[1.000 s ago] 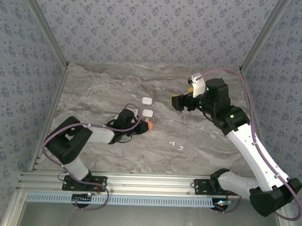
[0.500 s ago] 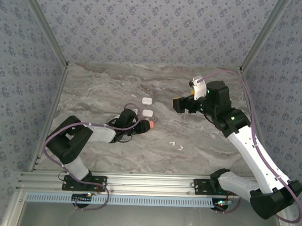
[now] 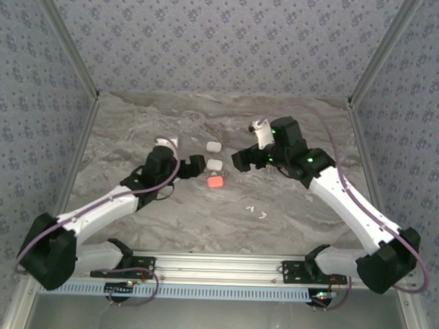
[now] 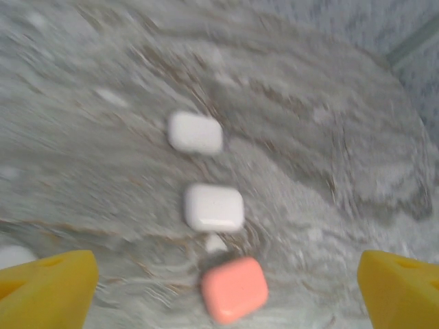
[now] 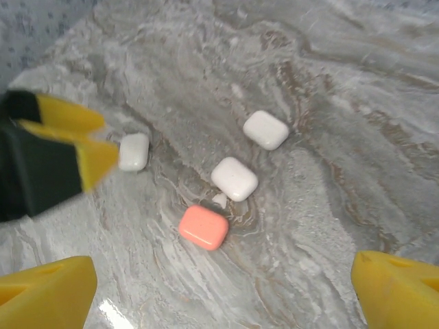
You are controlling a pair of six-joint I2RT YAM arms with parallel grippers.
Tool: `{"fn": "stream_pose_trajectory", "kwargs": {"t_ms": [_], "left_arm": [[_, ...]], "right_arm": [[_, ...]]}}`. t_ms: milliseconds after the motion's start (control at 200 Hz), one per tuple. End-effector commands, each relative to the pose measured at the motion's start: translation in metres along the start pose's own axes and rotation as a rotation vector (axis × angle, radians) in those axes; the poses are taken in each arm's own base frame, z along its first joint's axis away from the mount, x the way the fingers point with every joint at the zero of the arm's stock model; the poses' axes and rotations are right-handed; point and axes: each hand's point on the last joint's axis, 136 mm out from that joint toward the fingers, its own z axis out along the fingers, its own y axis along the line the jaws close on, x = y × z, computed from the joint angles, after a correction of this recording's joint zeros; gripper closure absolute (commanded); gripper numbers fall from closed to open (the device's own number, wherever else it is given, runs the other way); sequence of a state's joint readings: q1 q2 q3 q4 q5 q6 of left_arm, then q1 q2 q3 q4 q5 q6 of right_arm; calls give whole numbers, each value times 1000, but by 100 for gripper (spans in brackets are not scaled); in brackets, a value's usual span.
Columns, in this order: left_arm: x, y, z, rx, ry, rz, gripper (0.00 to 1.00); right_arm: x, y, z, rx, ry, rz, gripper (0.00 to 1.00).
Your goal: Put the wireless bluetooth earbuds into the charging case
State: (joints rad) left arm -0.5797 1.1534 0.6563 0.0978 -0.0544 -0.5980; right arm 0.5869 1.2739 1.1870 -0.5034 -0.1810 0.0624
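Note:
A closed orange charging case (image 3: 214,182) lies flat on the marble table, free of both grippers. Two closed white cases (image 3: 214,165) (image 3: 213,146) lie in a row behind it. A tiny white earbud (image 5: 219,199) sits between the orange case (image 5: 203,227) and the nearer white case (image 5: 234,178). Two more white earbuds (image 3: 257,211) lie loose toward the front right. My left gripper (image 3: 194,163) hovers open just left of the cases, looking down on the orange case (image 4: 233,289). My right gripper (image 3: 241,159) hangs open just right of them.
A third white case (image 5: 134,151) lies beside the left gripper's yellow fingers (image 5: 65,137). Patterned walls and metal posts close in the table at the back and sides. Bare marble (image 3: 134,125) stretches to the left and front.
My left gripper opened and let go of the orange case, then rose and pulled back left. The right arm swung left toward the cases. The orange case stays on the table.

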Motion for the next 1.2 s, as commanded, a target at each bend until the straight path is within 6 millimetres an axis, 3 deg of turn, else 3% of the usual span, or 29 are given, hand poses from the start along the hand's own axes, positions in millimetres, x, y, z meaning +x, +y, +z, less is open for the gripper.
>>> {"fn": "stream_pose_trajectory", "kwargs": {"t_ms": [0,185,420,645,830,1104,1194], "left_arm": [[-16,37,-21,-106,-46,-27,1],[-35,79,-49,-149,-118,-159,1],[-31,125,-76,-279,-128,-251,1],[-26,159,-96,-392,-125,-318,1],[-24,168,-102,-407,-125,-348,1],[-24,167,-103,-399,-121,-351,1],[-23,167,-104,-398,-122,-351,1]], "right_arm": [[-9,12,18,9,16,-84,2],[8,38,78,-20,138,-157,2],[28,74,153,17,249,-185,2],[46,100,208,39,314,-155,2],[59,116,241,46,359,-168,3],[66,119,280,82,380,-222,15],[76,119,285,92,419,-253,16]]}}
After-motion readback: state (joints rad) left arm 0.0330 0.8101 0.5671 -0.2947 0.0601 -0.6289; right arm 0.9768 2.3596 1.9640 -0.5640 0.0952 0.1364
